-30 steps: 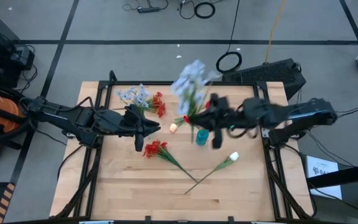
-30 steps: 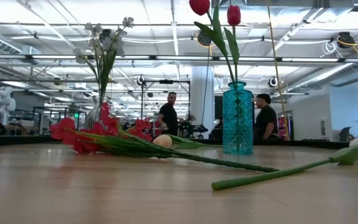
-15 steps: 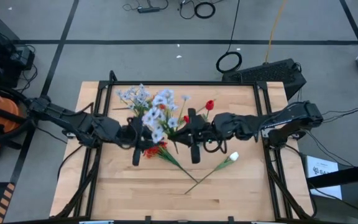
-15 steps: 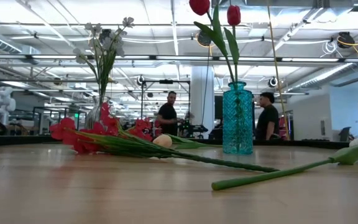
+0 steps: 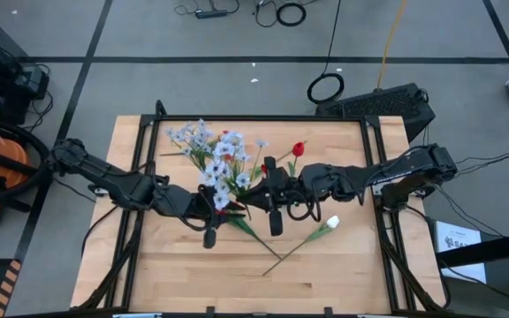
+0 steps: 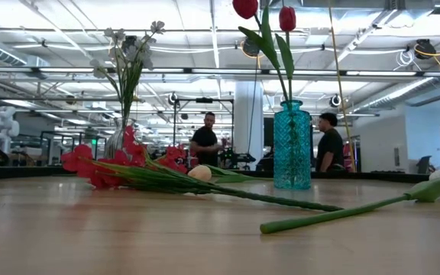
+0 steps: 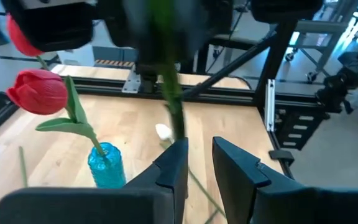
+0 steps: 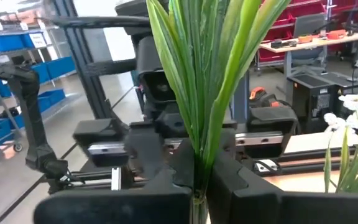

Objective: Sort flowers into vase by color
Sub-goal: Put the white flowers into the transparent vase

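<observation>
My right gripper (image 5: 253, 188) (image 8: 199, 168) hovers above the middle of the table, shut on a pale blue-white spray (image 5: 224, 163) with long green leaves (image 8: 210, 74). My left gripper (image 5: 228, 215) (image 7: 197, 158) faces it and is open; the spray's stem (image 7: 169, 99) comes down just beyond its fingertips. A teal vase (image 6: 292, 145) holds red tulips (image 5: 298, 148). A clear vase (image 6: 115, 141) holds pale sprays (image 5: 193, 134). A red cluster flower (image 6: 101, 169) and a white bud flower (image 5: 331, 223) lie flat on the table. My right gripper pinches the spray's stem where the leaves bunch together (image 8: 199, 146), between its two fingers and across the stem. The spray is lifted clear of the table, its blooms toward the far-left. My left gripper: I cannot tell whether a fingertip (image 7: 178, 152) touches the stem.
A cream bud (image 6: 199, 173) lies behind the red cluster's stem. The teal vase stands under my right arm in the high view. Bare wood stretches along the near edge (image 5: 193, 274). Two people stand in the room beyond the table (image 6: 205, 141).
My right gripper has carried the spray down from high over the teal vase toward the table's left, to the middle, then held still. My left gripper has moved toward the near edge and a little right, meeting the stem.
</observation>
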Controlling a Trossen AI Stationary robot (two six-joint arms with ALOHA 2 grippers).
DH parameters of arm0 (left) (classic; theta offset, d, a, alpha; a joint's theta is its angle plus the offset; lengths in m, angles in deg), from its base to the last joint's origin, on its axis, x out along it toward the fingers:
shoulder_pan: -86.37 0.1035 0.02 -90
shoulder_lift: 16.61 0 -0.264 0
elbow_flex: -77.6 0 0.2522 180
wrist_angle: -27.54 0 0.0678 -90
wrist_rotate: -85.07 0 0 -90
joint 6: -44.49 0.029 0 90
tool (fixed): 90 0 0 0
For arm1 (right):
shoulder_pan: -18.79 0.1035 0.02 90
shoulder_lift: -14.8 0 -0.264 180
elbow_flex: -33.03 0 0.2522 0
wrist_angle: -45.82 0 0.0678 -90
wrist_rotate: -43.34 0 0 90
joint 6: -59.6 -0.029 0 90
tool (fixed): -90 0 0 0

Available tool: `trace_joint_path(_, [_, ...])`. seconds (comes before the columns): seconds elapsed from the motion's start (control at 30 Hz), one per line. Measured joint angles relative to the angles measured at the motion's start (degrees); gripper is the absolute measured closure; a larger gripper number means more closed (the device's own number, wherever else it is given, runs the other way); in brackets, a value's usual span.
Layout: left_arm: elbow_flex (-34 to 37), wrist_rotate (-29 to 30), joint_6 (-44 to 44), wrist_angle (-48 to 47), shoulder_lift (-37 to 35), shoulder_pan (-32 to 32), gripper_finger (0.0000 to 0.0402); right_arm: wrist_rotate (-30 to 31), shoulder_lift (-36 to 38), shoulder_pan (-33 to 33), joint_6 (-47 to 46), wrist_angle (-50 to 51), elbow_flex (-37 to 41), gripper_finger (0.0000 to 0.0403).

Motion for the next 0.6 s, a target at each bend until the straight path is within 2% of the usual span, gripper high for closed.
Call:
trace_joint_path(0.13, [0.0,1.72,-0.02,0.7,0.0,-0.02,0.0318,-0.19,0.0,0.78,1.33,0.04,0.0,0.0397])
trace_joint_path(0.6, [0.0,1.52,-0.04,5.11,0.02,-0.17,0.0318,0.07,0.03,0.72,3.3,-1.39,-0.04,0.0397])
